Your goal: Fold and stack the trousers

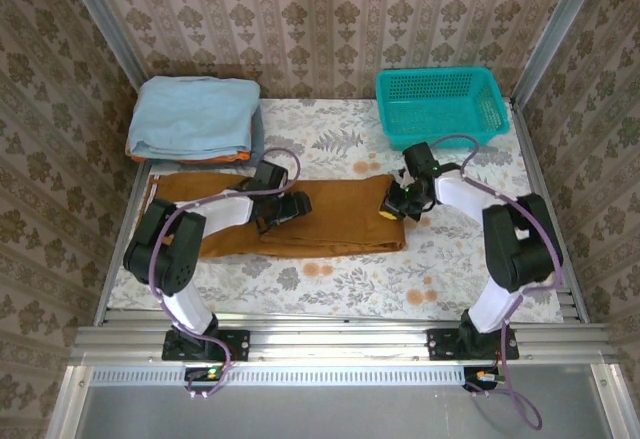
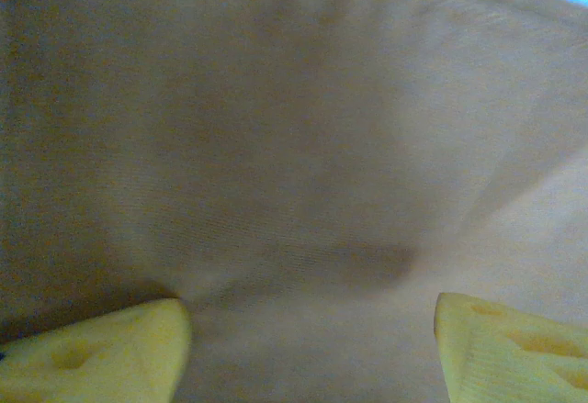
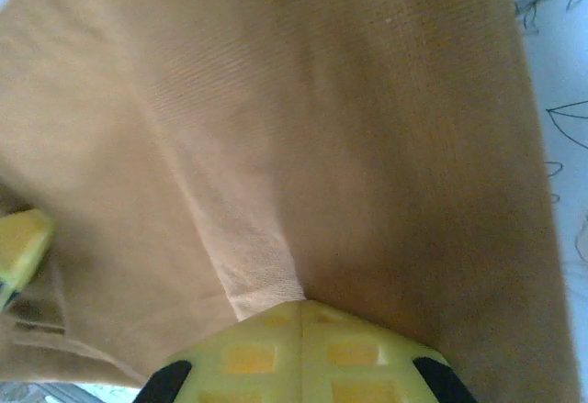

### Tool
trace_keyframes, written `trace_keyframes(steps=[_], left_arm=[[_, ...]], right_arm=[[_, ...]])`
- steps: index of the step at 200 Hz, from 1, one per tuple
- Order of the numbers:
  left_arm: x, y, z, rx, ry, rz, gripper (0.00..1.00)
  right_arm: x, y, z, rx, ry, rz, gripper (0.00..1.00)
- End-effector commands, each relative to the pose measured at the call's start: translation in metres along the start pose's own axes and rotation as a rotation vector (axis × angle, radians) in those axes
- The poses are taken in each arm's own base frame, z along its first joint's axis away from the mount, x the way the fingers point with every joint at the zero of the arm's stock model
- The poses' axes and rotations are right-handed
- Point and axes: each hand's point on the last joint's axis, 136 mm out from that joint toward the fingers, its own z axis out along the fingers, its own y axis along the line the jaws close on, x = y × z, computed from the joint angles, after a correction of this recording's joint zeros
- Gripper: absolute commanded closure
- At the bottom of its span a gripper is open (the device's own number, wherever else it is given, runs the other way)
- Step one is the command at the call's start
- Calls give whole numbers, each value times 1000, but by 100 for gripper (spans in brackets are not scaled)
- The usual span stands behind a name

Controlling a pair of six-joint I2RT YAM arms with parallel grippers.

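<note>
The rust-brown trousers (image 1: pixel 335 221) lie as a long band across the middle of the table. My left gripper (image 1: pixel 285 209) hovers low over their middle, open. In the left wrist view its yellow fingertips (image 2: pixel 110 348) stand wide apart over flat brown cloth (image 2: pixel 294 146), and the left gripper (image 2: pixel 312 352) pinches nothing. My right gripper (image 1: pixel 392 209) is at the trousers' right end. In the right wrist view the right gripper (image 3: pixel 301 307) is shut, its pads pressed together on a raised ridge of the trousers (image 3: pixel 248 256).
A teal basket (image 1: pixel 440 104) stands at the back right. At the back left a light blue folded garment (image 1: pixel 195 117) rests on a thin orange cloth (image 1: pixel 190 157). The floral tabletop (image 1: pixel 350 279) shows in front of the trousers, and metal rails line the table's sides.
</note>
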Motion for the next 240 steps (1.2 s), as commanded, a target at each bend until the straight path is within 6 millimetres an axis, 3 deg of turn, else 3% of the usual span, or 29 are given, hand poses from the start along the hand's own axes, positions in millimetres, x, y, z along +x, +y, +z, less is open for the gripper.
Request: trace_keyframes(steps=[1, 21, 34, 62, 76, 95, 107, 134, 157, 178, 200, 212, 224, 240], left_arm=[[27, 40, 9, -75, 35, -107, 28], [38, 62, 4, -121, 35, -127, 29], [45, 66, 4, -131, 53, -114, 29], [48, 69, 3, -142, 66, -81, 29], [40, 71, -3, -136, 51, -86, 29], [34, 57, -11, -93, 39, -52, 29], [30, 50, -17, -80, 28, -35, 29], [23, 34, -26, -36, 9, -15, 28], [27, 22, -29, -16, 5, 12, 27], [28, 24, -29, -18, 1, 12, 27], [33, 29, -24, -25, 12, 6, 27], [36, 33, -21, -30, 12, -3, 27], [39, 37, -20, -37, 13, -13, 27], [42, 42, -21, -44, 10, -15, 27]], right_arm=[[5, -25, 26, 22, 48, 29, 100], [11, -39, 33, 63, 70, 43, 100], [12, -48, 30, 95, 75, 37, 85], [7, -58, 12, 75, 68, 38, 74], [5, -48, -3, 33, 70, 11, 74], [4, -24, -35, -42, 31, -35, 72], [-1, -19, -54, -18, -33, -61, 73], [8, -11, -67, -57, -42, -62, 83], [27, 7, -59, -185, -26, -18, 91], [53, 13, -36, -265, 23, 40, 99], [76, -13, -3, -198, 77, 74, 100], [83, -37, 14, -116, 117, 95, 100], [89, -58, 22, -39, 138, 105, 100], [91, -73, 22, 1, 131, 114, 100]])
